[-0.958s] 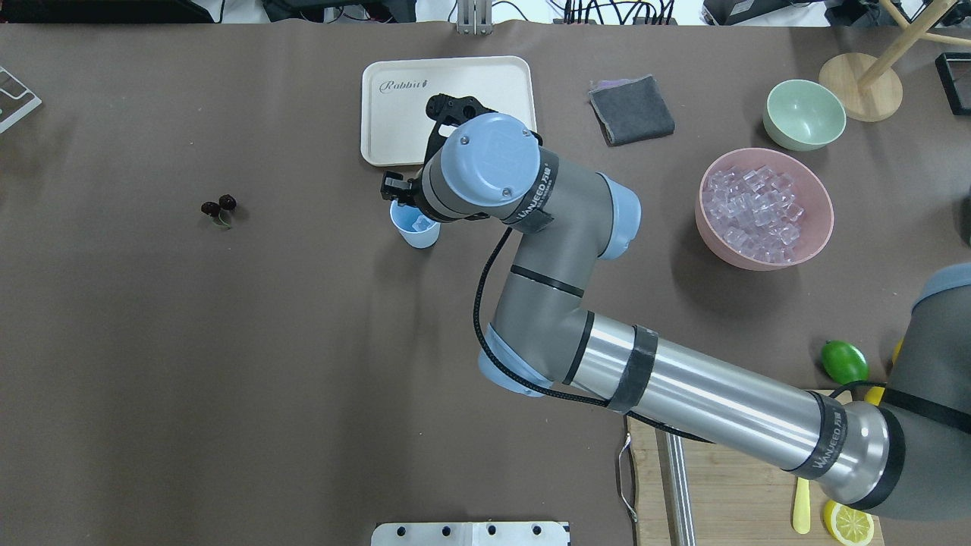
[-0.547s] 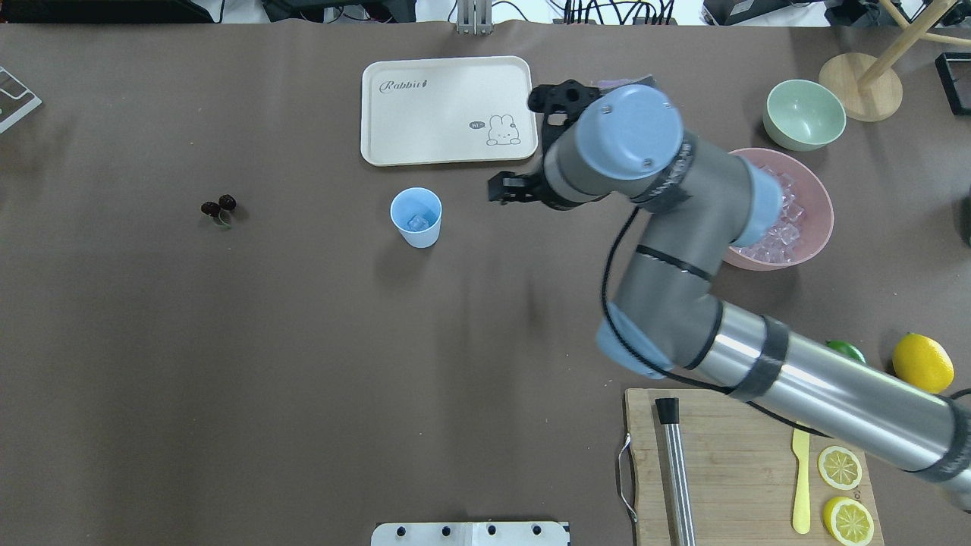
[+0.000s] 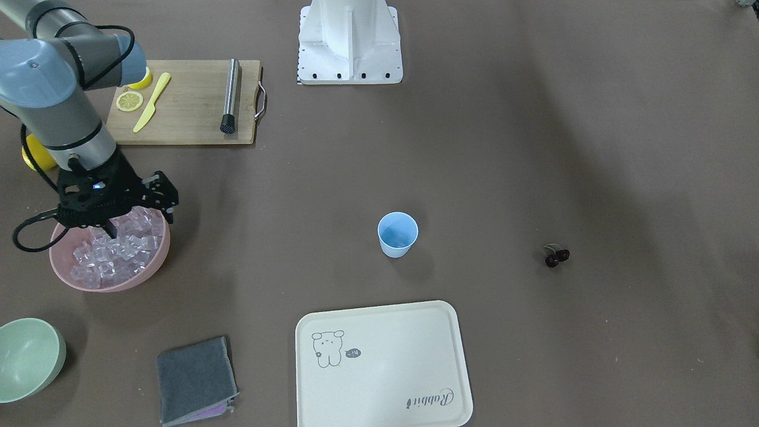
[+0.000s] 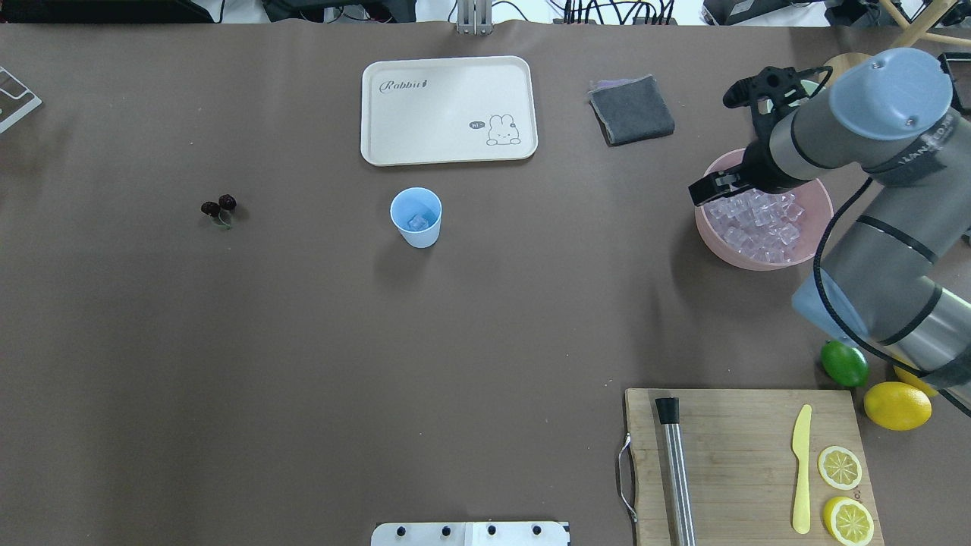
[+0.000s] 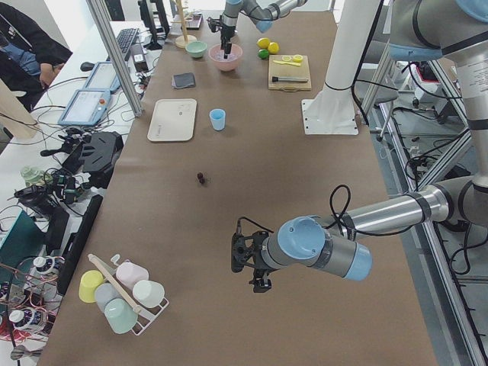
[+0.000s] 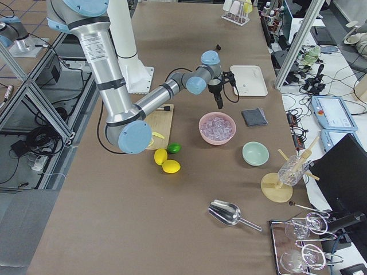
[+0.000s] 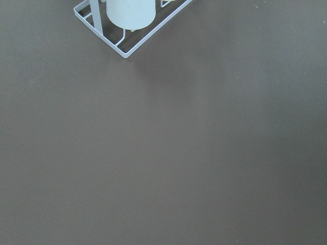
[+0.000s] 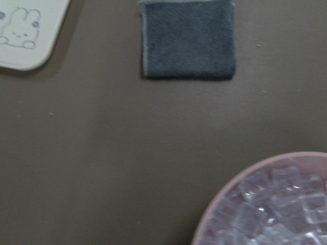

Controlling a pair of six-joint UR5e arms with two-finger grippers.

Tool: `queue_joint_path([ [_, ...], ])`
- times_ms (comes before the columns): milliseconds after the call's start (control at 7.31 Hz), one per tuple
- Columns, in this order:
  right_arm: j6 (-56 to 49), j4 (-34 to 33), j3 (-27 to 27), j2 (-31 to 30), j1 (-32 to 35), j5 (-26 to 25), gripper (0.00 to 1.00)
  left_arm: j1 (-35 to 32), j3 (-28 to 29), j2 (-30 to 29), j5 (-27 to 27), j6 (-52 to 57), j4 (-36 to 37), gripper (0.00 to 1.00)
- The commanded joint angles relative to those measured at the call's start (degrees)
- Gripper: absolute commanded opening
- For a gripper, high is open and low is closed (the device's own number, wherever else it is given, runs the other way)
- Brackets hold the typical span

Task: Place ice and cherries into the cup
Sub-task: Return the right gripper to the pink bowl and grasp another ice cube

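Observation:
The light-blue cup [image 4: 416, 216] stands upright mid-table, with one clear ice cube [image 4: 418, 222] inside; it also shows in the front view [image 3: 397, 234]. Many more ice cubes [image 4: 755, 216] fill the pink bowl [image 3: 112, 280]. The dark cherries [image 4: 218, 206] lie on the table, far left of the cup. My right gripper [image 3: 110, 230] hangs over the pink bowl's ice, looks open and holds nothing. My left gripper [image 5: 255, 267] shows only in the exterior left view, high over bare table far from the cup. It is open.
A cream tray [image 4: 447, 110] and a grey cloth [image 4: 631, 110] lie behind the cup. A pale green bowl [image 3: 26, 356] sits by the pink bowl. A cutting board [image 4: 743, 462] holds a knife, lemon slices and a metal rod. A lime [image 4: 843, 362] and lemons lie beside it.
My right arm swung from above the cup, rightward across the table, to above the pink ice bowl. The ice cube stays in the cup. Cup and cherries have not moved.

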Motion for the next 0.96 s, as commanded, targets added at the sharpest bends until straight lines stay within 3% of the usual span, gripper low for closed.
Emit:
queue_joint_path([
  [0, -5.15, -0.56, -0.38, -2.92, 0.83, -0.54, 0.95, -0.02, -0.03, 0.03, -0.07, 0.0, -0.23, 0.98],
  [547, -7.7, -0.22, -4.24, -3.18, 0.48, -1.51, 0.72, -0.02, -0.21, 0.29, -0.24, 0.0, -1.11, 0.98],
  [821, -8.14, -0.04, -5.04, -3.01, 0.48, -1.42, 0.6, -0.02, -0.03, 0.29, -2.79, -0.18, -0.94, 0.98],
])
